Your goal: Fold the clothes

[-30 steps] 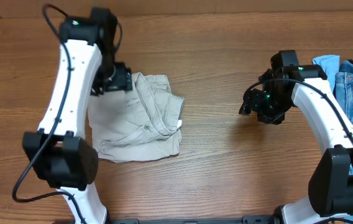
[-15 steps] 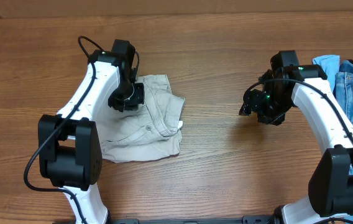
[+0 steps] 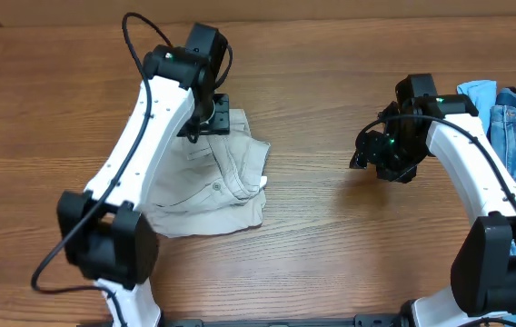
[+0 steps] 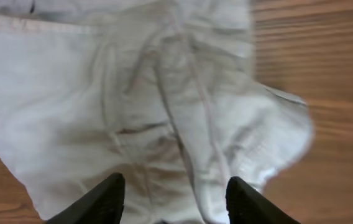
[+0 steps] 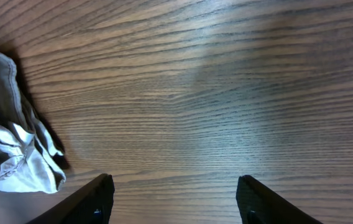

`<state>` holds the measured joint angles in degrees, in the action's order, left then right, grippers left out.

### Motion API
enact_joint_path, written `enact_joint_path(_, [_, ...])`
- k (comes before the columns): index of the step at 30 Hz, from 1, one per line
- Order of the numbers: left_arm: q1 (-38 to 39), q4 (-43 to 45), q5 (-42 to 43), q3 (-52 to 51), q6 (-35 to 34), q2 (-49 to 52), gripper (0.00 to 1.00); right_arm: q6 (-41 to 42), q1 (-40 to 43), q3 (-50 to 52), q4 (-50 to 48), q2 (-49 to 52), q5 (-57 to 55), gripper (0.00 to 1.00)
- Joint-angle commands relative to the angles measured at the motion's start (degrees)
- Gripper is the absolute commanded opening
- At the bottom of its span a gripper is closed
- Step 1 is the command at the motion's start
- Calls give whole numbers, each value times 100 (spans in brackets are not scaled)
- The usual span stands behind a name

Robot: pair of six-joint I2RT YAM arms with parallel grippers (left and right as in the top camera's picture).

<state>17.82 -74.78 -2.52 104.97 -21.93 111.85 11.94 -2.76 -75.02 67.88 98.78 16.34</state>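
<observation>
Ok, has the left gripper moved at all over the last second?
Yes. Against the shorts, which have barely shifted, the left gripper has swung rightward from their far left corner to over the middle of their far edge.

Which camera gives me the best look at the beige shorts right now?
Overhead: the shorts show almost whole, outline and folds together. Left wrist gives only a blurred close-up of the fabric; right wrist catches just one edge at its left.

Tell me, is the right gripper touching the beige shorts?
Apart. The overhead view shows a wide strip of bare table between the right gripper and the shorts.
</observation>
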Motion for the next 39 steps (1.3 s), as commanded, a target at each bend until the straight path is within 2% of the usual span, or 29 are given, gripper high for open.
enact_joint_path(1, [-94,90,-367,-157,-389,892,54,-46,-15,-103,-22,-76,48,67])
enact_joint_path(5, [-98,170,-404,-157,-407,1445,48,-48,-15,-103,9,-76,48,67])
enact_joint_path(6, [-98,177,-409,-157,-407,1491,43,-48,-15,-103,13,-76,48,67])
enact_joint_path(7, [-101,173,-409,-157,-407,1493,34,-50,-15,-103,17,-76,48,68])
enact_joint_path(9, [-98,92,-404,-116,-407,1458,5,-74,-15,-103,24,-76,50,67])
enact_joint_path(10, [-98,13,-411,-55,-402,1423,4,-125,-15,-103,26,-76,48,67])
enact_joint_path(14, [-94,-776,-448,780,-374,1099,4,-155,-15,-103,35,-76,48,68])
enact_joint_path(19, [160,-1189,-356,1488,-190,793,4,-155,-15,-103,15,-76,48,67])
enact_joint_path(28, [1248,-415,-363,1117,-297,1167,4,-155,-15,-103,17,-76,48,68])
enact_joint_path(31, [1414,-372,-308,905,-407,1563,4,-155,-15,-103,17,-76,48,68])
enact_joint_path(35, [1670,-15,199,721,-330,2391,4,-153,-15,-103,17,-76,50,68])
enact_joint_path(37, [1742,74,210,721,-332,2629,5,-153,-15,-103,17,-76,50,68])
enact_joint_path(39, [1746,63,210,728,-337,2656,12,-153,-15,-103,17,-76,50,68])
